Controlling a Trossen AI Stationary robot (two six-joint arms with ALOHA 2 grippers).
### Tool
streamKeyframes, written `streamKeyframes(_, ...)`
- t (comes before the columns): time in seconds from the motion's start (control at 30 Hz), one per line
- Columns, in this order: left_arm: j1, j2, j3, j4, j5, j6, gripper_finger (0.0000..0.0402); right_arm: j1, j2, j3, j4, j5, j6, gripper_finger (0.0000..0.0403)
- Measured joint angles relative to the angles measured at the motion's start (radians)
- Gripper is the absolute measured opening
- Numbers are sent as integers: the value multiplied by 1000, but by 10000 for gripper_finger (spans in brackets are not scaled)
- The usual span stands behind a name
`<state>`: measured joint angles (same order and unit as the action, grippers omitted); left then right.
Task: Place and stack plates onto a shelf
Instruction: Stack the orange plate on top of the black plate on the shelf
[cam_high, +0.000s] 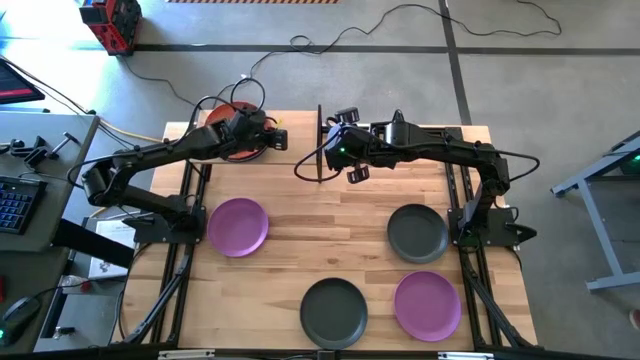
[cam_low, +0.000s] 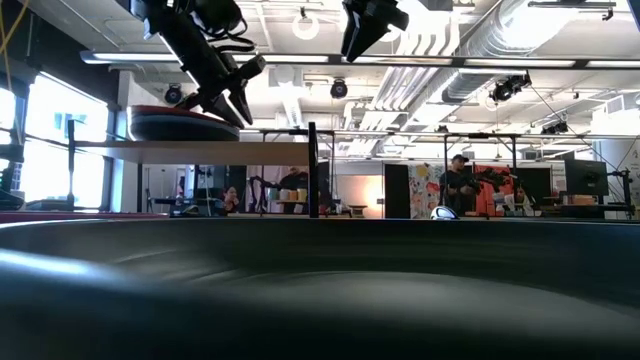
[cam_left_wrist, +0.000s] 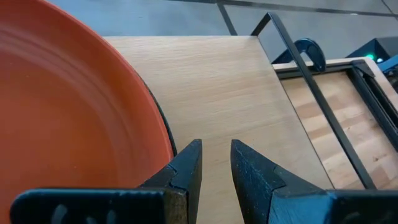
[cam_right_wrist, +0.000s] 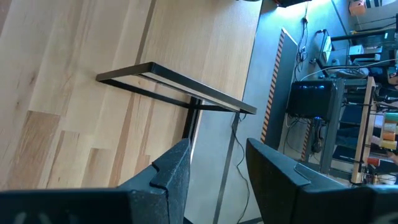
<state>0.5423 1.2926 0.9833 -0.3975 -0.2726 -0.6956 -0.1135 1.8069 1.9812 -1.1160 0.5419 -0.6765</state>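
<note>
The shelf (cam_high: 300, 140) stands at the table's far left. An orange plate (cam_left_wrist: 62, 118) lies on it, on top of a dark plate whose rim (cam_left_wrist: 165, 127) shows underneath; in the low view they form a stack (cam_low: 175, 122). My left gripper (cam_left_wrist: 216, 149) is over the shelf panel, just right of the orange plate's rim, slightly open and empty. My right gripper (cam_right_wrist: 217, 155) hangs open and empty above the shelf's right end (cam_high: 320, 150). Two purple plates (cam_high: 237, 226) (cam_high: 428, 305) and two dark grey plates (cam_high: 417, 233) (cam_high: 334, 311) lie flat on the table. The light blue plate is out of view.
The shelf's thin black posts (cam_low: 312, 170) stand at its right end, near my right gripper. The near dark grey plate (cam_low: 320, 290) fills the low view's foreground. Bare tabletop (cam_high: 330, 225) lies between the plates. A person (cam_low: 458, 180) shows far back in the room.
</note>
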Motion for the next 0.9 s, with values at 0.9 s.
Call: streamKeyframes(0.9,47,-88,0,-137,-37,17,76,0,0,0,0,0,26,142)
